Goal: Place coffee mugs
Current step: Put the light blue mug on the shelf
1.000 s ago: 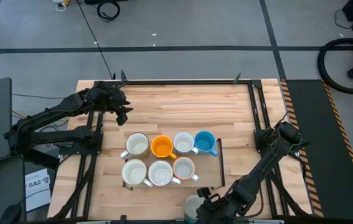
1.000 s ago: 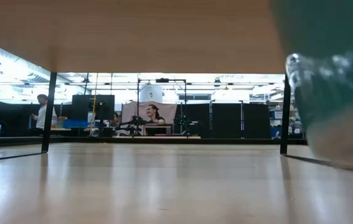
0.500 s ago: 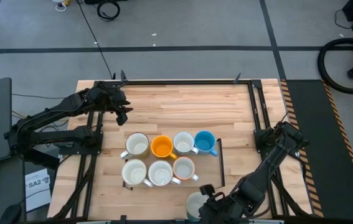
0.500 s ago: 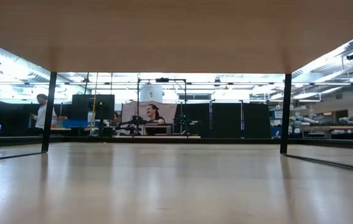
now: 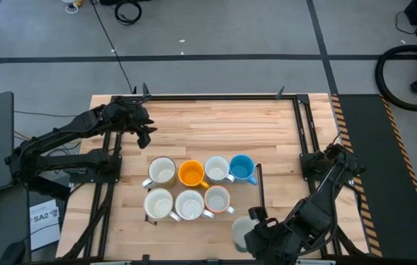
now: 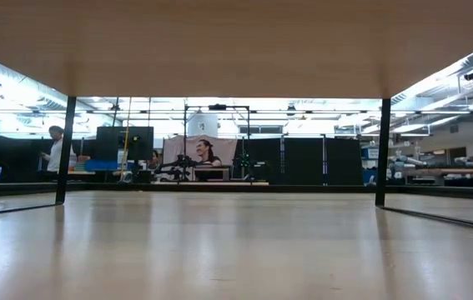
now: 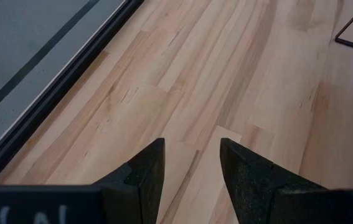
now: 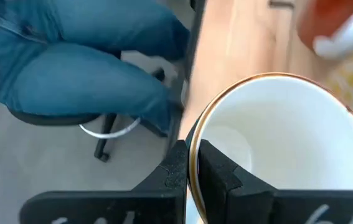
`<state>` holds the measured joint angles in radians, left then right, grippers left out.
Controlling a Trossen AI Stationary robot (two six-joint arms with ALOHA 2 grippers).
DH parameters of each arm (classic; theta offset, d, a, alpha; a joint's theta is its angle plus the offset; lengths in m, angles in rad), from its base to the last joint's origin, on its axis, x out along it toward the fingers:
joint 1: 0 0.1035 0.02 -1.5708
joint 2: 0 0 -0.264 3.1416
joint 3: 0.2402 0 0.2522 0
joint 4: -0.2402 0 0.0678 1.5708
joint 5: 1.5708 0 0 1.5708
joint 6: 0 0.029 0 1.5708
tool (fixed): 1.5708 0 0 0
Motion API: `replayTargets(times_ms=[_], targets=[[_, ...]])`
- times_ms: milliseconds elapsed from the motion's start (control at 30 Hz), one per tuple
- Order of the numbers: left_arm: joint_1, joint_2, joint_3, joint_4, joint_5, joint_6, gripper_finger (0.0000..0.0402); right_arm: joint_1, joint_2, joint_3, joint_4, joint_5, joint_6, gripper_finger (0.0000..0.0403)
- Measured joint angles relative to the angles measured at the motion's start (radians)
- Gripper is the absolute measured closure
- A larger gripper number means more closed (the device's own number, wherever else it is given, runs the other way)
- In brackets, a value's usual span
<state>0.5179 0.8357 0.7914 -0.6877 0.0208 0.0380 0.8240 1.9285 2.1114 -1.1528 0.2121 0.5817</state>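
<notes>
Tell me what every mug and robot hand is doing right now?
Held mug: pinched by its rim in the right gripper, near the table's front edge.
Right gripper: shut on the held mug's wall.
Left gripper: open, empty, hovering over bare wood at the table's back left.
Orange mug: upright, in the back row.
Blue mug: upright, at the back row's right end.
Five pale mugs: upright, in the two rows.
</notes>
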Motion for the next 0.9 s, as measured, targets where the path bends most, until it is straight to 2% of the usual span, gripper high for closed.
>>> replayTargets(times_ms=[267, 600, 900], targets=[[0.0, 0.0, 0.0, 0.0, 0.0, 0.0, 0.0242, 0.0, 0.0, 0.08, -0.227, -0.004, 0.103, 0.0375], [0.0, 0.0, 0.0, 0.0, 0.0, 0.001, 0.0242, -0.011, 0.0, 0.146, -0.289, 0.047, 0.094, 0.0375], [0.0, 0.0, 0.0, 0.0, 0.0, 0.01, 0.0242, -0.042, 0.0, 0.149, -0.376, 0.105, 0.078, 0.0375]])
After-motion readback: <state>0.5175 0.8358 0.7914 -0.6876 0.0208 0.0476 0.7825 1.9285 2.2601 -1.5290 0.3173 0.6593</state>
